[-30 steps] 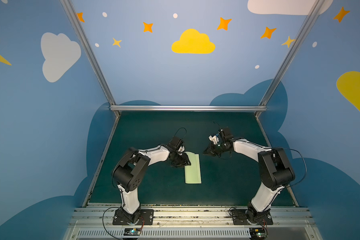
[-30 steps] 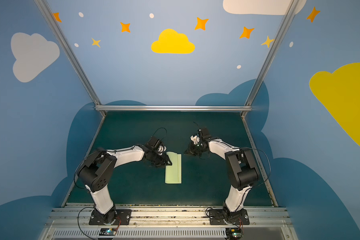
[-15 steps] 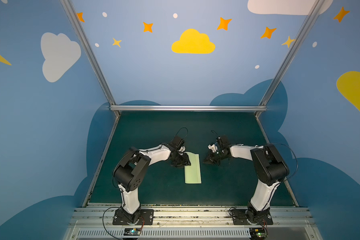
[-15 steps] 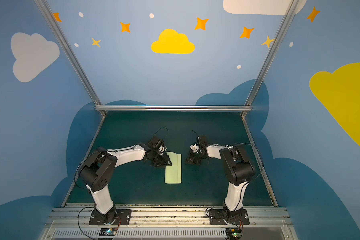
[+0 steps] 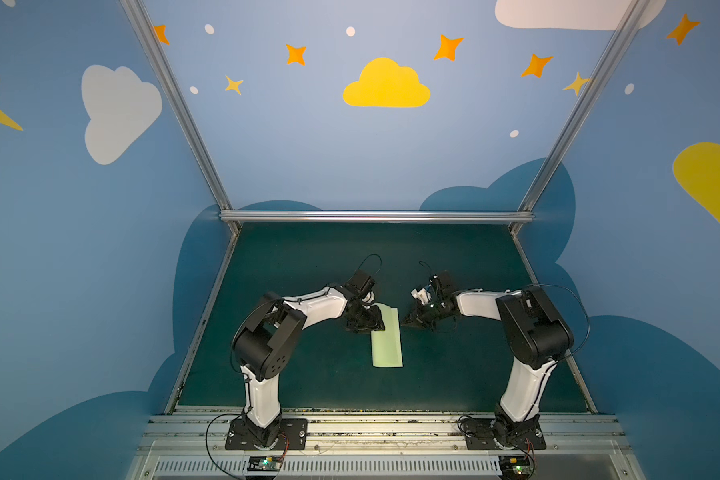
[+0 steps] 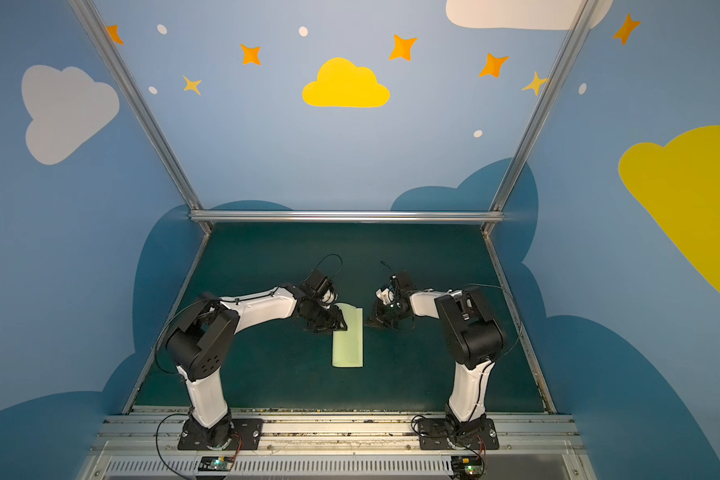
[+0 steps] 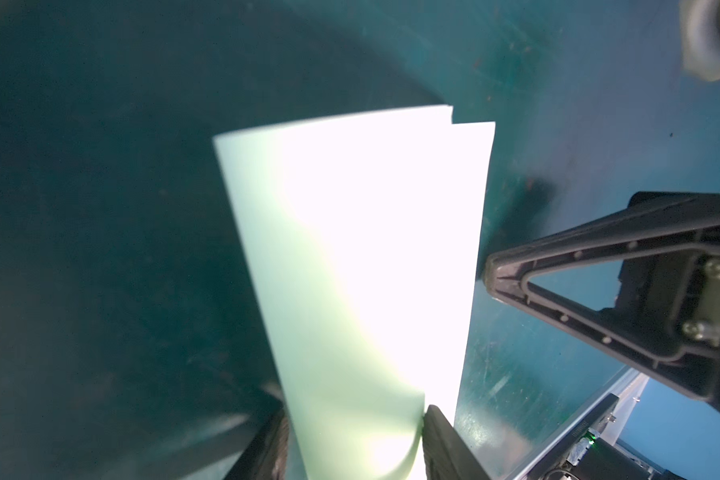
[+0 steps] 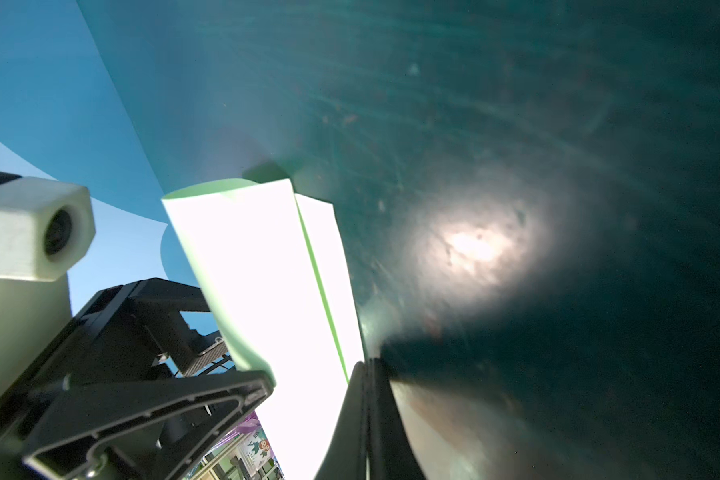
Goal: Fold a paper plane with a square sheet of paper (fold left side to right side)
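Two layers of pale green paper [image 5: 387, 338] [image 6: 348, 338] lay as one narrow strip on the dark green bench [image 5: 308, 270], running top to bottom slightly below the middle of both top views. The top layer stopped short of the strip's right edge, and the folded left side bulged up, not pressed flat. The left fingers [image 5: 373, 325] [image 7: 437, 432] met the strip's upper left corner. In the left wrist view they stood partway apart with the end of the top layer between them, and whether they pressed it could not be told. The right fingers [image 5: 406, 323] [image 8: 375, 415] were closed together on nothing. Their tip sat low at the bench, just beside the strip's upper right edge, and contact with the paper could not be told.
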You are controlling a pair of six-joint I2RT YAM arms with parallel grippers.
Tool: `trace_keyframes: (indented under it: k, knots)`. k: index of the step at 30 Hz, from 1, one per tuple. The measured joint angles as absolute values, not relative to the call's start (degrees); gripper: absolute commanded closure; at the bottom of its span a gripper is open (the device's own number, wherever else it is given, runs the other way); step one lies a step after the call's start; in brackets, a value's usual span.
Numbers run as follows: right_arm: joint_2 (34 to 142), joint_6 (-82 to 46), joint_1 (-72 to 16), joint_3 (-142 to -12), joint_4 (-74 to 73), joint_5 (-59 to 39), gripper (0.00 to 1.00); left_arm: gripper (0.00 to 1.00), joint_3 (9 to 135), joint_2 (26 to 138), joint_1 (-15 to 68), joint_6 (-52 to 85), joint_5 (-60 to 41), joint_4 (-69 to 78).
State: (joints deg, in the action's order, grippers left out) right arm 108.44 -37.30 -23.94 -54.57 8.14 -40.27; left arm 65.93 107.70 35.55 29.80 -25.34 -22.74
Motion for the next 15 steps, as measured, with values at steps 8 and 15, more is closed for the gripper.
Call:
trace_keyframes:
  k: [8, 15]
  knots:
    - [109.06, -37.52, -23.94, -54.17, 6.35, -41.58, 1.0, 0.46, 67.72, 108.84, 36.56, 29.34, -24.93, -23.66]
    - [109.14, -37.6, -23.92, -53.98, 5.76, -41.89, 1.0, 0.46, 68.64, 109.49, 36.99, 29.17, -24.86, -24.03]
